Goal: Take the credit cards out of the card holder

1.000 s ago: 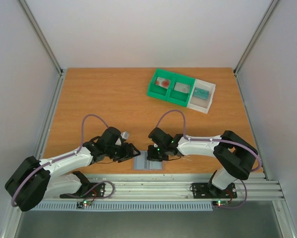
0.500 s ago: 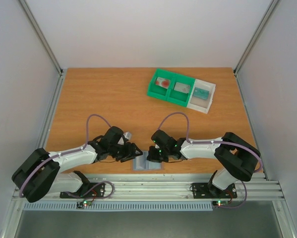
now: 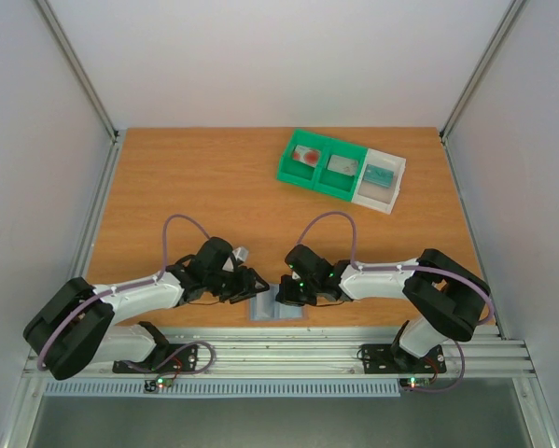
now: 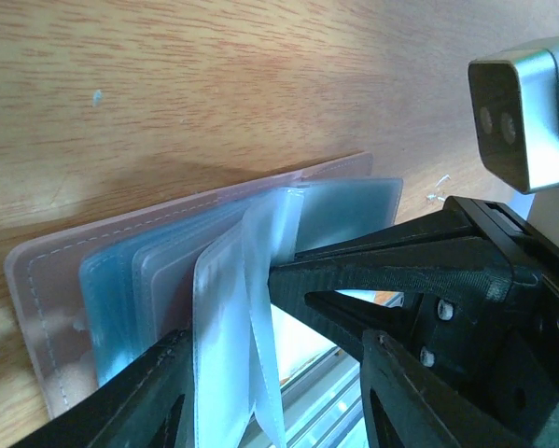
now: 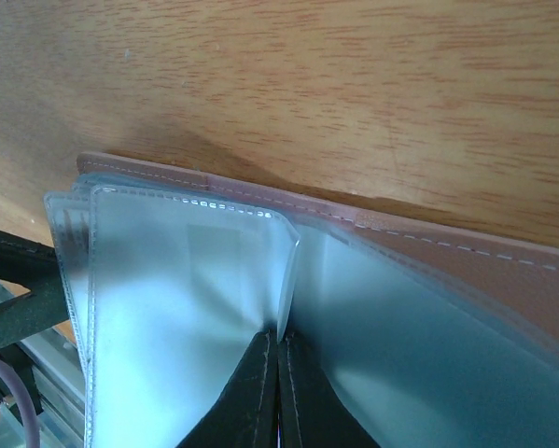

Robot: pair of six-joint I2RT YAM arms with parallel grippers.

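Note:
The card holder (image 3: 279, 311) lies open at the table's near edge, between both grippers. In the wrist views it has a pinkish cover (image 4: 46, 280) and several translucent blue-grey sleeves (image 5: 176, 280). My right gripper (image 5: 279, 373) is shut on the edge of one sleeve (image 5: 286, 271) and holds it upright. My left gripper (image 4: 270, 401) is open, with a loose sleeve (image 4: 228, 355) standing between its jaws. I cannot make out a card in the sleeves. A whitish card with a red blotch (image 3: 308, 156) and a greyish card (image 3: 342, 165) lie in the tray.
The green and white compartment tray (image 3: 288, 173) stands at the far right; its white end holds a teal card (image 3: 380, 175). The aluminium rail (image 3: 279, 350) runs just in front of the holder. The right wrist camera (image 4: 526, 112) is close to my left gripper.
My left gripper has shifted slightly right, closer to the holder and the right gripper. The right gripper has barely moved and stays shut on the sleeve.

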